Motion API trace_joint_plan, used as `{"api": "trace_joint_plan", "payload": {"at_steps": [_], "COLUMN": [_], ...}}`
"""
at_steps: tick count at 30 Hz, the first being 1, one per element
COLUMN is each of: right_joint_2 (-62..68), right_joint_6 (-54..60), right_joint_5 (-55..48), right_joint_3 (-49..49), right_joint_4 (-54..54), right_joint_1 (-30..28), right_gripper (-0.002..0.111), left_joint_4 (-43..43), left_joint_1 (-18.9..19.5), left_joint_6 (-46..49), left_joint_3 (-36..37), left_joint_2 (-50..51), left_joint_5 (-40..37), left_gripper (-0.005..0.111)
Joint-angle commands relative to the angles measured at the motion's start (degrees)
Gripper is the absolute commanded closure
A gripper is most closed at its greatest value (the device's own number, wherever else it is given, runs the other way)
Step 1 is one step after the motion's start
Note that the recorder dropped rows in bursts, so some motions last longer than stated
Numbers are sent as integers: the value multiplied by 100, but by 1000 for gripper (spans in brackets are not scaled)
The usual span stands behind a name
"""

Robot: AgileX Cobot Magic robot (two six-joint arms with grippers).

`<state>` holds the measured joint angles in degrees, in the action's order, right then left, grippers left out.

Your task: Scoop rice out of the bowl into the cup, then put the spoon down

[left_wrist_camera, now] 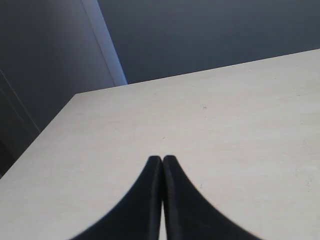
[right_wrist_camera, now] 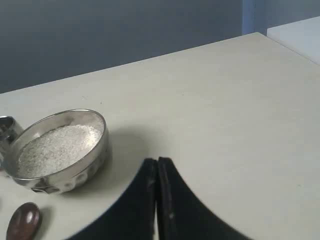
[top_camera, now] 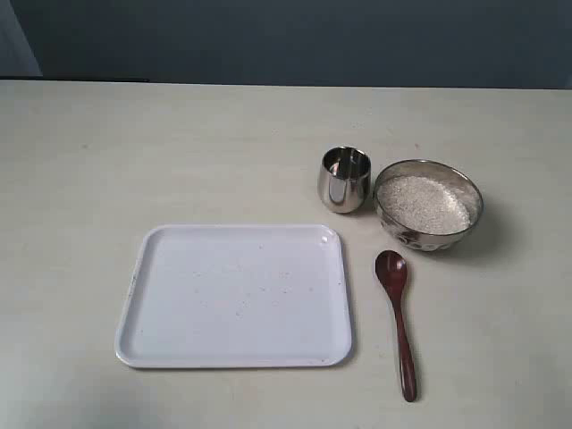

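The steel bowl [top_camera: 428, 205] stands at the right of the table, heaped with white rice [top_camera: 424, 203]. The small steel cup [top_camera: 344, 179] stands just to its left, nearly touching it. The dark wooden spoon [top_camera: 398, 317] lies flat in front of the bowl, scoop toward the bowl. Neither gripper shows in the exterior view. My right gripper [right_wrist_camera: 157, 161] is shut and empty, hovering beside the bowl [right_wrist_camera: 56, 150], with the rice [right_wrist_camera: 55, 147], the cup's edge [right_wrist_camera: 7, 129] and the spoon's scoop [right_wrist_camera: 23, 221] in its view. My left gripper [left_wrist_camera: 162, 159] is shut and empty over bare tabletop.
A white rectangular tray [top_camera: 237, 295] lies flat left of the spoon, with small specks on it. The cream table [top_camera: 134, 152] ends at a dark wall behind. The left wrist view shows the table's far edge [left_wrist_camera: 200, 71].
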<state>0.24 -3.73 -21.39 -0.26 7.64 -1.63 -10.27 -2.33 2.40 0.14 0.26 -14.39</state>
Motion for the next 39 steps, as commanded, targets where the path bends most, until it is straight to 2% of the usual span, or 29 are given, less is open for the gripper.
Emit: {"api": "trace_joint_plan", "payload": {"at_steps": [1, 9, 12, 16, 20, 24, 27, 33, 35, 37, 39], "right_joint_2": [-24, -24, -24, -24, -24, -24, -24, -24, -24, 264, 1205], "right_joint_6": [32, 32, 32, 4, 4, -549, -1738, -1786, -1759, -1759, -1689], "right_joint_5": [48, 274, 937, 2099, 2774, 3377, 3085, 3081, 2689, 1760, 451], "right_joint_3": [26, 26, 26, 26, 26, 26, 26, 26, -394, -1325, -2440], "right_joint_4": [-89, -90, -61, 583, 864, 1892, 2268, 2230, 1611, 724, 220], "right_joint_1": [-34, -34, -34, -34, -34, -34, -23, -23, 50, 104, 104], "right_gripper": [108, 108, 108, 108, 108, 108, 108, 108, 109, 109, 109], "left_joint_4": [10, 10, 10, 10, 10, 10, 10, 10, 10, 10, 10], "left_joint_1": [-13, -13, -13, -13, -13, -13, -13, -13, -13, -13, -13], "left_joint_6": [-36, -36, -36, -36, -36, -36, -36, -36, -36, -36, -36], "left_joint_3": [-14, -14, -14, -14, -14, -14, -14, -14, -14, -14, -14], "left_joint_2": [-26, -26, -26, -26, -26, -26, -26, -26, -26, -26, -26], "left_joint_5": [67, 67, 67, 67, 67, 67, 67, 67, 67, 67, 67], "left_gripper": [106, 106, 106, 106, 106, 106, 106, 106, 106, 106, 106]}}
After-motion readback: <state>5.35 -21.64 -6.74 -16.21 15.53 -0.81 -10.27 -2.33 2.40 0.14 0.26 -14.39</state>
